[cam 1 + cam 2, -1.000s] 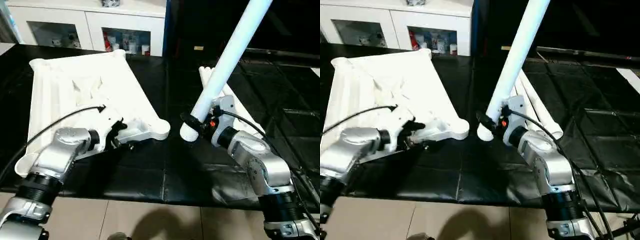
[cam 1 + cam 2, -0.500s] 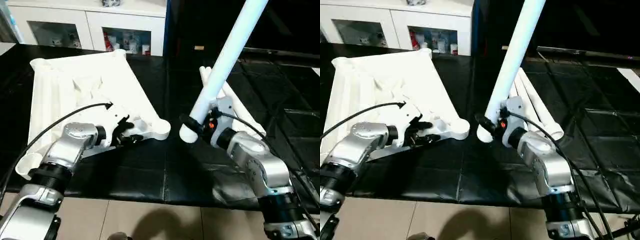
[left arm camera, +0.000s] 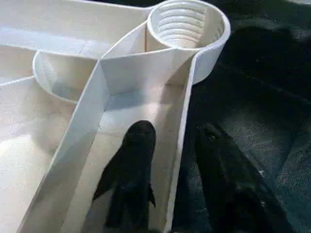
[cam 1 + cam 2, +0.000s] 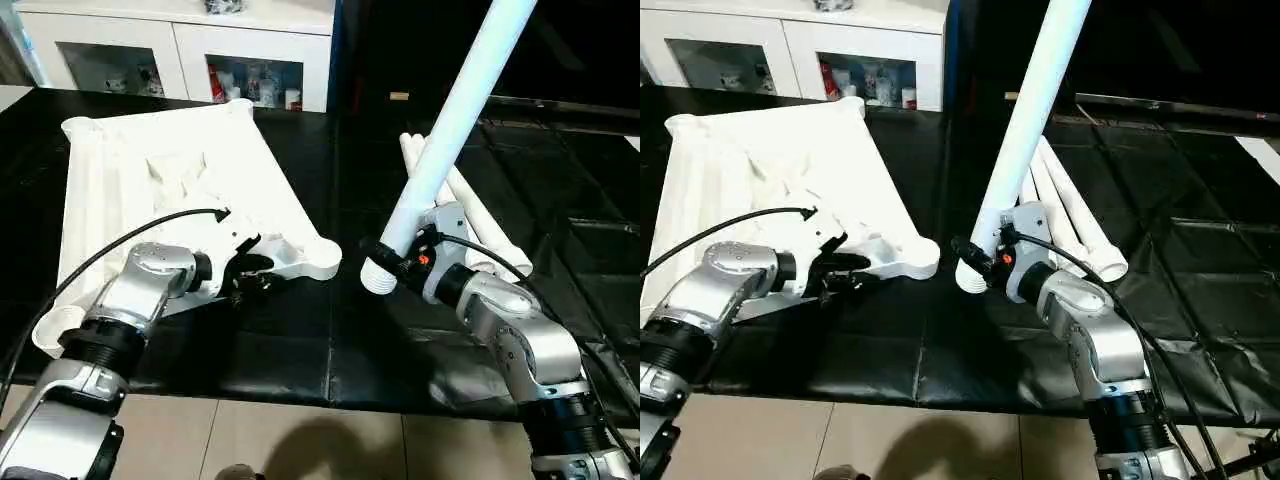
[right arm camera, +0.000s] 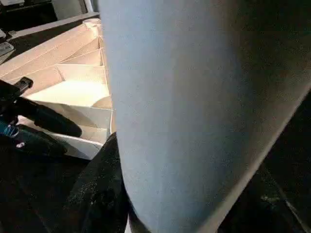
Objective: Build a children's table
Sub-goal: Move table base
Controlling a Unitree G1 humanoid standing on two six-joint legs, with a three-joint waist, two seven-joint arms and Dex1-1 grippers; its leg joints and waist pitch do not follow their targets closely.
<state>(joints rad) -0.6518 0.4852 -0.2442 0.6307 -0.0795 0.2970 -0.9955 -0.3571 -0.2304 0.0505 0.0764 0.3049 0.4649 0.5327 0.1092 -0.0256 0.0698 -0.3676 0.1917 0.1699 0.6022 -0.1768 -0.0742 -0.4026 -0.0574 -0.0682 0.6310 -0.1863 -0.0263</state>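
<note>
Left pincer (image 3: 177, 170) straddling tabletop (image 4: 150, 170) rim, right pincer (image 4: 385, 252) gripping tilted leg (image 4: 450, 125)

At eleven o'clock from where I stand, a white cabinet (image 4: 180, 45) lines the far left edge of my view. Behind its two glass doors (image 4: 255, 82) sit small colourful items, too small for me to name. Everything before me rests on a black quilted mat (image 4: 330, 340), creased towards four o'clock. At six o'clock, pale beige floor tiles (image 4: 300, 440) run below the mat.
</note>
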